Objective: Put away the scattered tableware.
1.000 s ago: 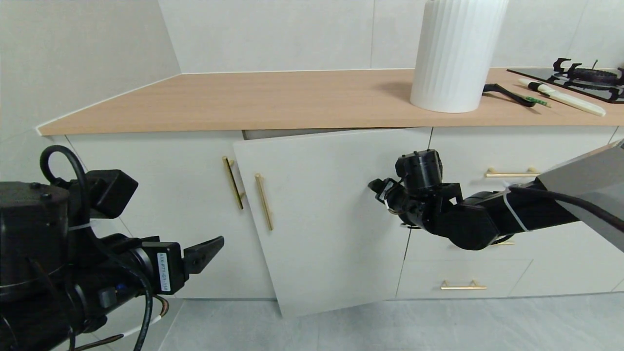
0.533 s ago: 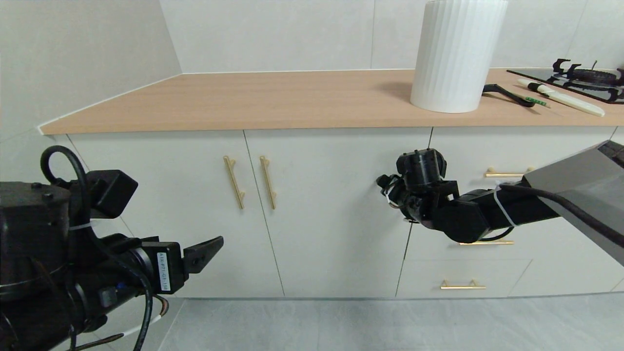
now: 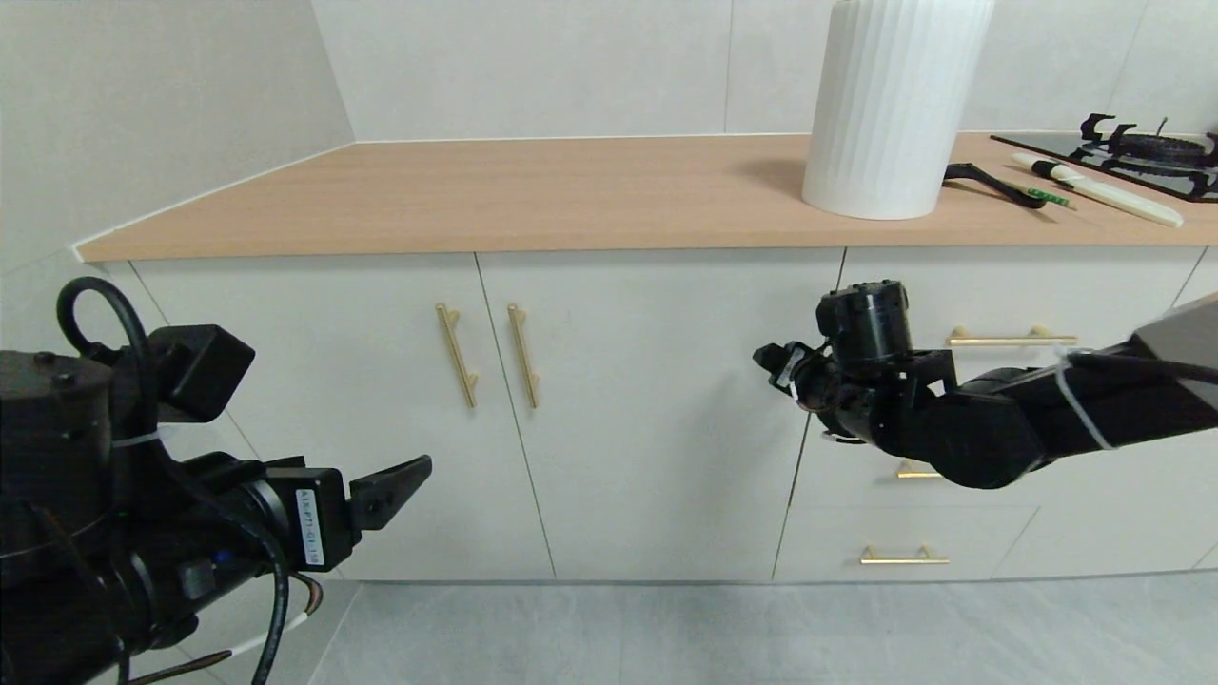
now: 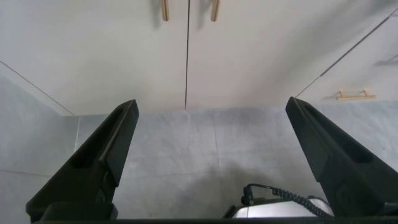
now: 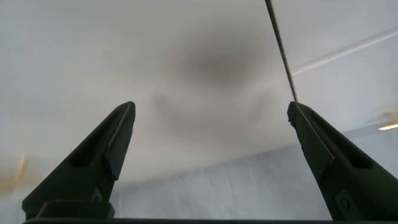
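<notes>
Task status: incomplete, on the evidence available. Two items of tableware, a black-handled utensil (image 3: 988, 181) and a long white utensil (image 3: 1109, 196), lie loose on the countertop (image 3: 476, 195) at the robot's right, between the white ribbed container (image 3: 890, 105) and the hob (image 3: 1147, 152). Neither is stowed. Both cabinet doors (image 3: 657, 409) below the counter sit flush and shut, as do the drawers (image 3: 1009, 285) to their right, so no storage space is open to receive the items. Outstanding work, in my judgement: open a compartment, collect each utensil and place it inside. The right gripper (image 3: 775, 366) hangs before the right-hand door near its hinge-side edge, jaws spread wide and empty (image 5: 210, 109), facing the plain door panel; contact with the panel cannot be confirmed. The left gripper (image 3: 409, 480) is held low, well apart from the door handles (image 3: 523, 355), jaws likewise spread wide (image 4: 210, 106), holding and touching nothing.
</notes>
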Robot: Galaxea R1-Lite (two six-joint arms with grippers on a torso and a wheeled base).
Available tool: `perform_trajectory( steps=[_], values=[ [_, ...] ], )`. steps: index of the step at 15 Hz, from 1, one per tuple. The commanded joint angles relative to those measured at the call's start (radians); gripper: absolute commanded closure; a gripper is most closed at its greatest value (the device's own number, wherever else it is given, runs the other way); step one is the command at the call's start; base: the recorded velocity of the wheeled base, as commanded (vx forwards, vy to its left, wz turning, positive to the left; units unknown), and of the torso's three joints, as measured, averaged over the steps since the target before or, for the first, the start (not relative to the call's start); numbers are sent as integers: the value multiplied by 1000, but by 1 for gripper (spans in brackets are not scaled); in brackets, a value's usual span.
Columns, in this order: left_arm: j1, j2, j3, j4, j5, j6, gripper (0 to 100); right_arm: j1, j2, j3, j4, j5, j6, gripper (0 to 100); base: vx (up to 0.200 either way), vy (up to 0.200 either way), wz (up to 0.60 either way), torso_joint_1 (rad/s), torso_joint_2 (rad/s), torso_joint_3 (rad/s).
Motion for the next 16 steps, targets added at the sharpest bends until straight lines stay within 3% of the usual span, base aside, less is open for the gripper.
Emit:
perform_trajectory(
  steps=[1,3,7,11,13,14,16],
  values=[
    [13,-57,1,-1,1,16,0,2,-307,220,0,22,-84,0,0,0,0,0,0,0],
    [48,-144,35,0,3,55,0,-1,-514,393,0,7,-169,0,0,0,0,0,0,0],
    [87,-473,139,29,4,90,0,-47,-1076,669,35,10,-382,0,0,0,0,0,0,0],
    [165,-778,128,290,3,144,0,-166,-1455,686,333,8,-554,0,0,0,0,0,0,0],
    [220,-870,135,356,3,147,0,-213,-1570,679,400,4,-629,0,0,0,0,0,0,0],
    [269,-940,136,410,1,151,0,-281,-1642,685,437,1,-686,0,0,0,0,0,0,0],
    [317,-1026,135,477,1,188,0,-374,-1729,685,493,10,-736,0,0,0,0,0,0,0]
  ],
)
